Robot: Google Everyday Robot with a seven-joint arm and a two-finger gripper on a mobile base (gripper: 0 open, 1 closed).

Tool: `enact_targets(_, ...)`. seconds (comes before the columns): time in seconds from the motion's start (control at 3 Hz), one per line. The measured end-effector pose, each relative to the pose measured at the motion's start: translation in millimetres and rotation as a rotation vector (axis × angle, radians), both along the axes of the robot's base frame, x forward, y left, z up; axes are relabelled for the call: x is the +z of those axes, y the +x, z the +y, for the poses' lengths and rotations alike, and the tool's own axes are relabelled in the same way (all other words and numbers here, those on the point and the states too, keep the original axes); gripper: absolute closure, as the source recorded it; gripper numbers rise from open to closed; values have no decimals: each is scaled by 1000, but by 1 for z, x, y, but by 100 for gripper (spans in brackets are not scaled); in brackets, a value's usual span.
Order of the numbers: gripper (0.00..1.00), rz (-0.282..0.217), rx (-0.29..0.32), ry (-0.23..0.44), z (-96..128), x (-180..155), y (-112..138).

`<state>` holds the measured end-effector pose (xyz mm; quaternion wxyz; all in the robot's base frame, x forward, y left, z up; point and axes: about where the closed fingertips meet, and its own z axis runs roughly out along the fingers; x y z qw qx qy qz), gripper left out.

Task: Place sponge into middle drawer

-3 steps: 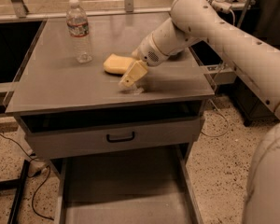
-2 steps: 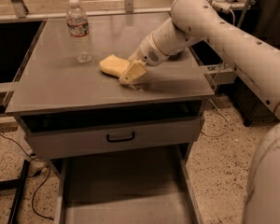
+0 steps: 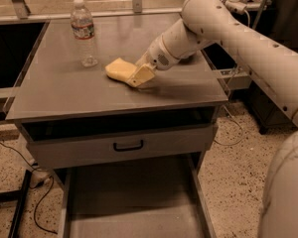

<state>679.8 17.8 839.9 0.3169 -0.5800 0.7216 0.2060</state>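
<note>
The pale yellow sponge [image 3: 119, 68] lies on the grey cabinet top [image 3: 64, 90], near its middle. My gripper [image 3: 140, 75] reaches in from the right on the white arm and sits at the sponge's right end, touching it, low on the cabinet top. The middle drawer [image 3: 134, 197] is pulled out below, at the bottom of the view; its flat grey floor is bare.
A clear plastic water bottle [image 3: 84, 32] stands upright on the cabinet top, left of the sponge. A closed drawer front with a black handle [image 3: 127, 146] sits under the top. Black cables [image 3: 20, 157] run over the speckled floor at the left.
My gripper has moved a little to the left against the sponge, and the sponge has shifted slightly left on the cabinet top. The bottle and the drawers have not moved.
</note>
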Motion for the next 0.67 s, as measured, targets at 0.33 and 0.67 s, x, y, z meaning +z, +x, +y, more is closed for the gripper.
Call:
enact_targets(0.33,100,0,0,0,0,0,0)
enact_targets(0.67,100,2,4,-3,1,-1,-1)
